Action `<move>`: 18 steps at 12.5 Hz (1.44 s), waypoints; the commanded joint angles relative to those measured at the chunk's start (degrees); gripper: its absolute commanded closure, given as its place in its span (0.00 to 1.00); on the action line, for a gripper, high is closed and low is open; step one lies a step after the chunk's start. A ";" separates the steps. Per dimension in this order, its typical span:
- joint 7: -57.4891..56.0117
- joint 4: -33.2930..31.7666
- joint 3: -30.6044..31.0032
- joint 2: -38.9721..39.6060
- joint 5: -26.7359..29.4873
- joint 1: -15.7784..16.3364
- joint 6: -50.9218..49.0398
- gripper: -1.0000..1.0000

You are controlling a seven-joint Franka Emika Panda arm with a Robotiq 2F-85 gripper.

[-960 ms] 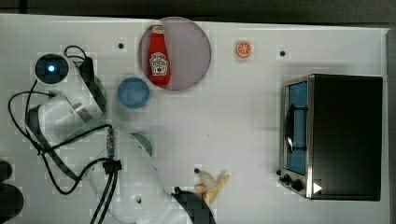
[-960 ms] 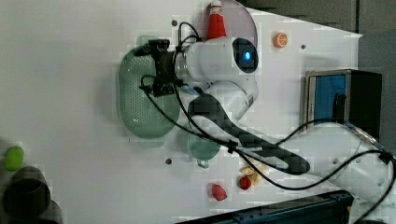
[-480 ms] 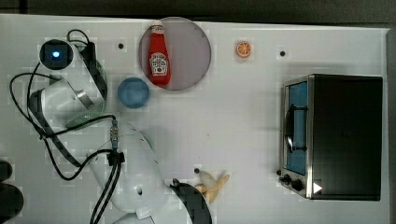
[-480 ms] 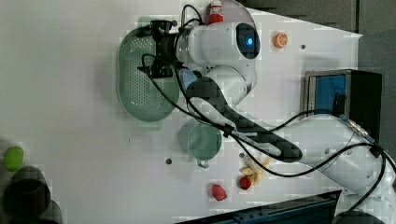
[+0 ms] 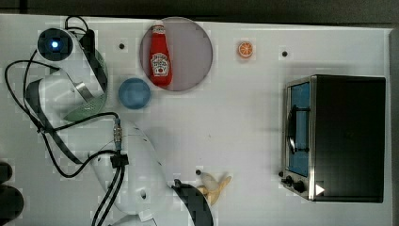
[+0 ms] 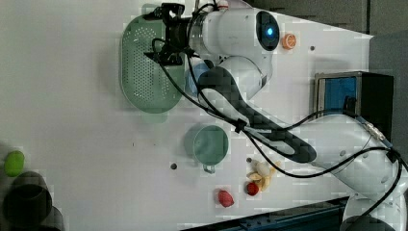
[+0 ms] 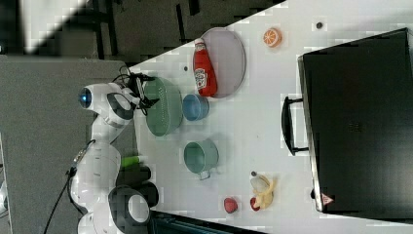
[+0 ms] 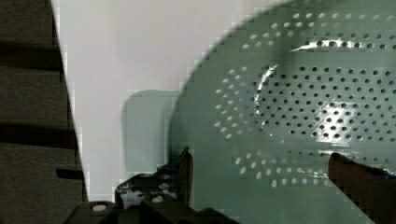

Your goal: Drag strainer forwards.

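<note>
Gripper (image 6: 161,33) at the strainer's (image 6: 144,72) rim, fingers spread wide.

The pale green strainer sits on the white surface (image 5: 244,127) at the top view's left, just beside the blue bowl (image 5: 134,93). In the wrist view 1 finger (image 8: 184,168) stands at the rim's inner side and the other (image 8: 359,179) inside the bowl. The ketchup bottle (image 5: 160,55) lies on the round plate (image 5: 193,52) nearby; the green cup (image 6: 208,144) stands apart.
</note>
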 commanded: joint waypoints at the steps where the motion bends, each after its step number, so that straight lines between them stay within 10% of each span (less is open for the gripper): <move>1: 2.03 3.90 -0.59 -2.70 -0.05 0.26 -2.98 0.00; 10: -28.24 7.13 -0.68 -21.28 -0.04 -8.78 -45.79 0.00; 18: -57.97 2.75 -0.69 -33.82 0.04 -23.76 -58.81 0.00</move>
